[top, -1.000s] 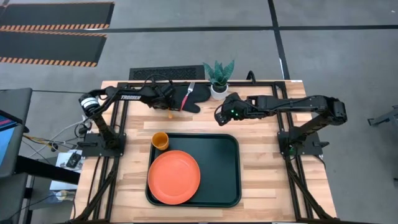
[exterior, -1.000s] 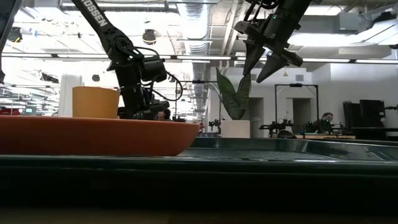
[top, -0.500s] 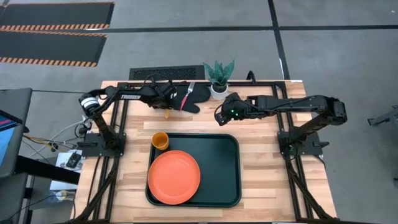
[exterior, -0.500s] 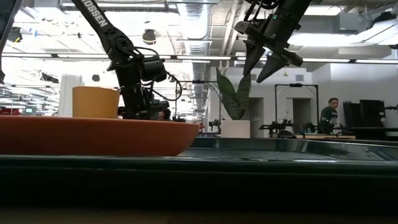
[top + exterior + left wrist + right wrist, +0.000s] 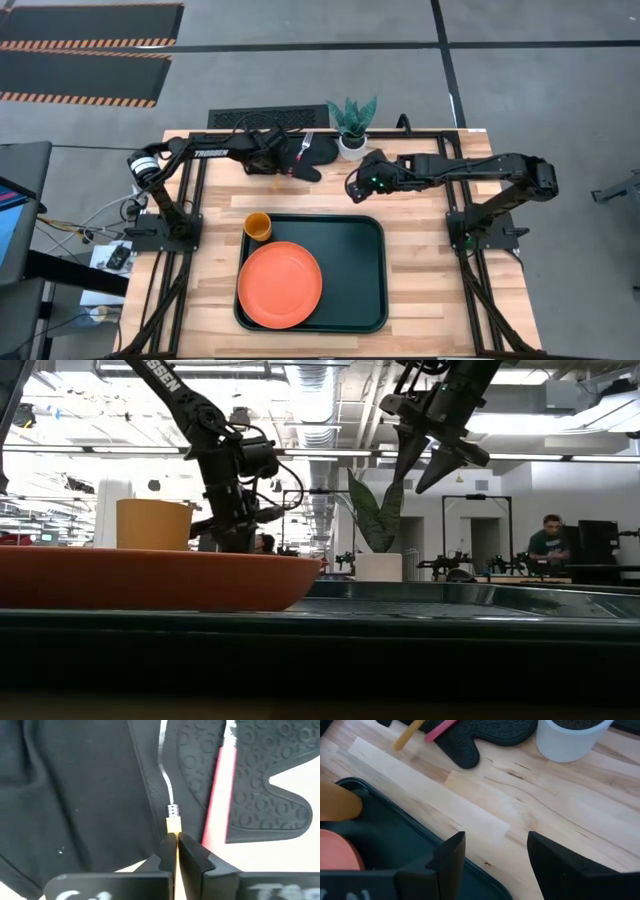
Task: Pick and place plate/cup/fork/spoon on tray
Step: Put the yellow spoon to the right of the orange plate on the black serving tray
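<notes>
The left gripper (image 5: 175,851) has its fingers pinched narrow on the orange-yellow handle of the spoon (image 5: 173,822), gripping near the handle's end where it meets the metal neck. The spoon's long axis runs straight out ahead of the fingers, the thin silver stem lying over the black mitt (image 5: 90,795). Just beside it, roughly parallel, lies the fork (image 5: 216,795) with its pink-red handle, also on the mitt. In the high view this gripper (image 5: 268,158) sits at the table's far edge, over the mitt (image 5: 300,160), and the tray (image 5: 352,250) lies on the near side of it, well apart, so the carry looks to run toward the table's near side.

The right gripper (image 5: 495,857) hangs spread wide and empty above bare wood just off the tray's far rim (image 5: 395,815), waiting. It is near the fork too, but the left arm is closer to both utensils.

On the tray, the plate (image 5: 280,284) fills the near left part and the cup (image 5: 258,226) stands in the far left corner; the right half looks free for the spoon, a judgement only
</notes>
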Tool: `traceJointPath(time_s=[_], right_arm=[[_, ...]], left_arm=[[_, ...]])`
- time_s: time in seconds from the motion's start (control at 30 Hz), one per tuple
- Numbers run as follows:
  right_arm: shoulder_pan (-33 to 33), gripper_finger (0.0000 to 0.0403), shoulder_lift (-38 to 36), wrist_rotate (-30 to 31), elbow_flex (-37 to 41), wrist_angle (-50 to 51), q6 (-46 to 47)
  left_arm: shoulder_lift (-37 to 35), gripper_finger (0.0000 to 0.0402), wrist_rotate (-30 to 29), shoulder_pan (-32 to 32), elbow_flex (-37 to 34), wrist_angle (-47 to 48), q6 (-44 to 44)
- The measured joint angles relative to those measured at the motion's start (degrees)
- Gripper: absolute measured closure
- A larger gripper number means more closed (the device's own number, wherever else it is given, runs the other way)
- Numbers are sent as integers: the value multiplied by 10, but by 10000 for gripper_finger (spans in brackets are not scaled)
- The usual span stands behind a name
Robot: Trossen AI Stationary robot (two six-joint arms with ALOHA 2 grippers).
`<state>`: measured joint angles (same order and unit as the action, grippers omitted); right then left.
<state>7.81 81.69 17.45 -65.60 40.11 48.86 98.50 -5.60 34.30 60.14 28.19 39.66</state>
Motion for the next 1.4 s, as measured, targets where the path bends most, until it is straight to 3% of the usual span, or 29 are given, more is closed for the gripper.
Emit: traceJointPath(time_s=[0.27,0.47,0.7,0.83,0.97,1.2,1.4], right_arm=[[0,164,-1,-1,0,26,1],[-6,164,-1,-1,0,38,-6],[-7,164,-1,1,0,39,-9],[-7,164,-1,3,0,39,-15],[-7,164,-1,4,0,41,-25],[-7,164,-1,3,0,46,-25],[-7,164,-1,4,0,48,-29]], left_arm=[[0,400,14,-1,2,6,11],[0,390,-19,-1,2,7,19],[0,291,15,-23,-3,33,37],[8,230,-7,-42,-7,29,71],[20,195,-27,-48,-7,17,97],[55,191,-9,-49,-7,-3,109],[58,227,-17,-48,-7,-3,125]])
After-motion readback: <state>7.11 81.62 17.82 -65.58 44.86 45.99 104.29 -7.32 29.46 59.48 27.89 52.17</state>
